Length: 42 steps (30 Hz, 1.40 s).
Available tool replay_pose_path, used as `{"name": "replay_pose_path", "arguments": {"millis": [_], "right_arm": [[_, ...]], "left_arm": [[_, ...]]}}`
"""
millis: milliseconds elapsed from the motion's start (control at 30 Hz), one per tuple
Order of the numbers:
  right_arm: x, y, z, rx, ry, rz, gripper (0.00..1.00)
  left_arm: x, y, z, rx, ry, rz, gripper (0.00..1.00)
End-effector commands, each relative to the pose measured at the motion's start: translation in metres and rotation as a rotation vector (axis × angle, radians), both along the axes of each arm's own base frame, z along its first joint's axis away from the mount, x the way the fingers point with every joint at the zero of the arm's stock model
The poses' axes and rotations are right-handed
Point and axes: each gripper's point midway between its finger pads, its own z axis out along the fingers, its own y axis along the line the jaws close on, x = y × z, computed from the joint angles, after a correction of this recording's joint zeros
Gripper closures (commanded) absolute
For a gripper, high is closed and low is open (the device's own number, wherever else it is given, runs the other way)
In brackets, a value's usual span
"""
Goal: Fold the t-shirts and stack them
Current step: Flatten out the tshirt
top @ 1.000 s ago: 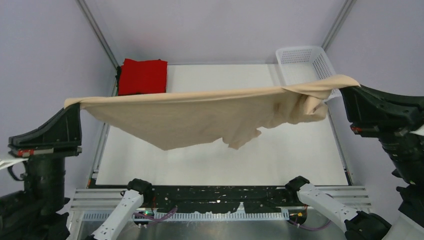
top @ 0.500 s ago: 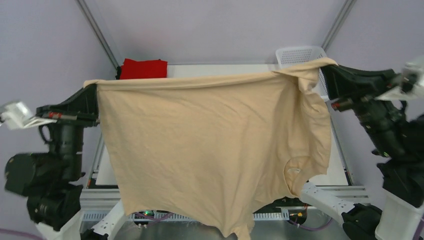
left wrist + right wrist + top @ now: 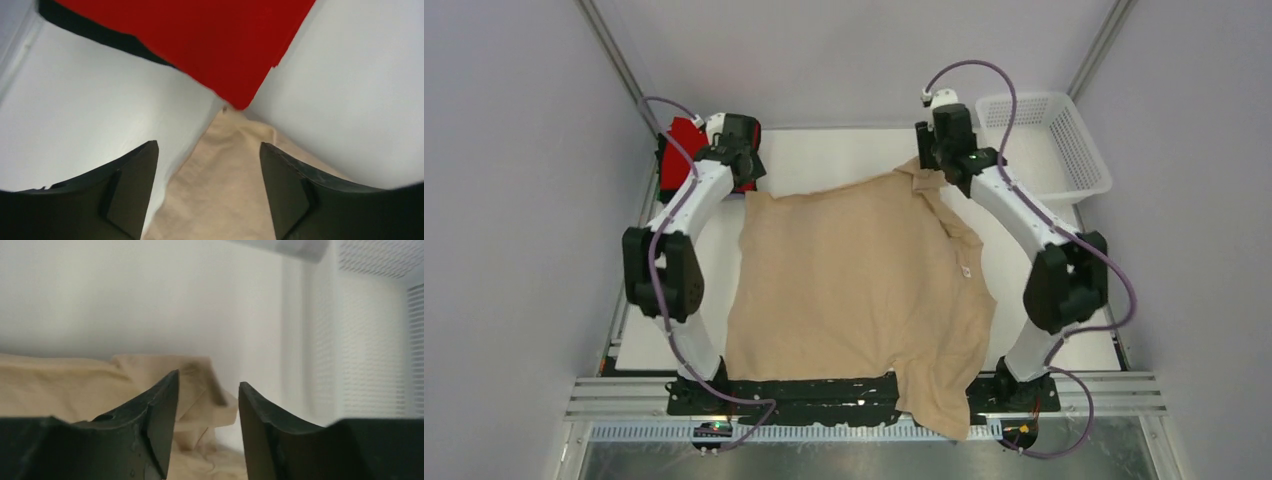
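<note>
A beige t-shirt [image 3: 854, 280] lies spread flat on the white table, with its lower right part hanging over the near edge. My left gripper [image 3: 746, 168] hovers over its far left corner. In the left wrist view that gripper [image 3: 207, 192] is open, and the beige cloth [image 3: 225, 170] lies loose below the gap. My right gripper [image 3: 931, 165] is over the far right corner. It too stands open [image 3: 207, 415], above the crumpled beige sleeve [image 3: 200, 390]. A folded red t-shirt [image 3: 682, 140] sits at the far left on a dark layer [image 3: 95, 34].
A white mesh basket [image 3: 1079, 150] stands at the far right corner, close to my right gripper, and shows in the right wrist view [image 3: 370, 340]. Grey walls enclose the table on three sides. Bare white table [image 3: 1044, 260] flanks the shirt.
Both arms held the beige t-shirt stretched up in the air. It now lies on the table, both grippers have opened and let go, and the arms reach to the far side.
</note>
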Motion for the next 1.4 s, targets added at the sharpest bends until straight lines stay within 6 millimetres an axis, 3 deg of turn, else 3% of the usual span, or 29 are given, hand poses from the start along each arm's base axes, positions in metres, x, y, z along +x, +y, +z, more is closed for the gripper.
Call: {"name": "replay_pose_path", "arguments": {"millis": [0, 33, 100, 167, 200, 233, 267, 300, 333, 433, 567, 700, 733, 800, 900, 1067, 1133, 1167, 1233, 1367], "right_arm": [[0.054, 0.026, -0.058, 0.091, 0.079, -0.017, 0.36], [0.059, 0.026, -0.064, 0.097, 0.097, -0.038, 0.17], [0.068, 0.024, -0.071, 0.091, 0.118, -0.075, 0.01], [0.063, 0.023, -0.076, 0.094, 0.133, -0.083, 0.04], [0.06, 0.024, -0.066, 0.112, 0.11, -0.072, 0.04], [0.052, 0.022, -0.077, 0.114, 0.131, -0.07, 0.04], [0.046, 0.027, -0.066, 0.145, 0.106, -0.037, 0.04], [0.037, 0.028, -0.08, 0.146, 0.135, -0.023, 0.04], [0.029, 0.034, -0.075, 0.167, 0.138, 0.023, 0.05], [0.002, 0.044, -0.099, 0.135, 0.213, 0.149, 0.05], [-0.019, 0.038, -0.126, -0.118, 0.314, 0.292, 0.04], [-0.004, 0.012, -0.142, -0.402, 0.323, 0.293, 0.05], [0.005, 0.009, -0.136, -0.449, 0.306, 0.299, 0.04], [0.022, 0.003, -0.151, -0.503, 0.337, 0.279, 0.04], [0.041, -0.004, -0.159, -0.524, 0.359, 0.249, 0.01], [0.07, -0.024, -0.179, -0.526, 0.402, 0.185, 0.14], [0.08, -0.034, -0.185, -0.515, 0.408, 0.158, 0.29], [0.083, -0.041, -0.186, -0.507, 0.411, 0.141, 0.46], [0.093, -0.051, -0.188, -0.482, 0.409, 0.115, 0.69], [0.112, -0.072, -0.177, -0.42, 0.374, 0.014, 0.86]], "left_arm": [[0.034, -0.005, -0.015, -0.099, 0.108, 0.004, 0.12], [0.036, -0.009, -0.019, -0.112, 0.138, -0.017, 0.02], [0.039, -0.015, -0.019, -0.135, 0.135, -0.045, 0.0], [0.036, -0.024, -0.016, -0.178, 0.11, -0.082, 0.0], [0.033, -0.03, -0.017, -0.206, 0.097, -0.108, 0.0], [0.027, -0.038, -0.018, -0.244, 0.088, -0.143, 0.0], [0.022, -0.047, -0.02, -0.284, 0.081, -0.179, 0.01], [0.014, -0.057, -0.024, -0.328, 0.079, -0.221, 0.0], [0.008, -0.066, -0.026, -0.366, 0.072, -0.259, 0.0], [-0.022, -0.086, -0.045, -0.444, 0.108, -0.334, 0.0], [-0.05, -0.094, -0.069, -0.479, 0.156, -0.369, 0.0], [-0.062, -0.091, -0.088, -0.472, 0.182, -0.357, 0.0], [-0.063, -0.091, -0.093, -0.473, 0.19, -0.357, 0.0], [-0.064, -0.093, -0.104, -0.486, 0.212, -0.357, 0.0], [-0.065, -0.097, -0.119, -0.505, 0.244, -0.367, 0.01], [-0.069, -0.086, -0.142, -0.502, 0.302, -0.323, 0.0], [-0.071, -0.08, -0.149, -0.498, 0.313, -0.31, 0.0], [-0.072, -0.078, -0.152, -0.5, 0.32, -0.303, 0.0], [-0.074, -0.079, -0.156, -0.524, 0.328, -0.31, 0.0], [-0.075, -0.08, -0.159, -0.541, 0.334, -0.309, 0.0]]}}
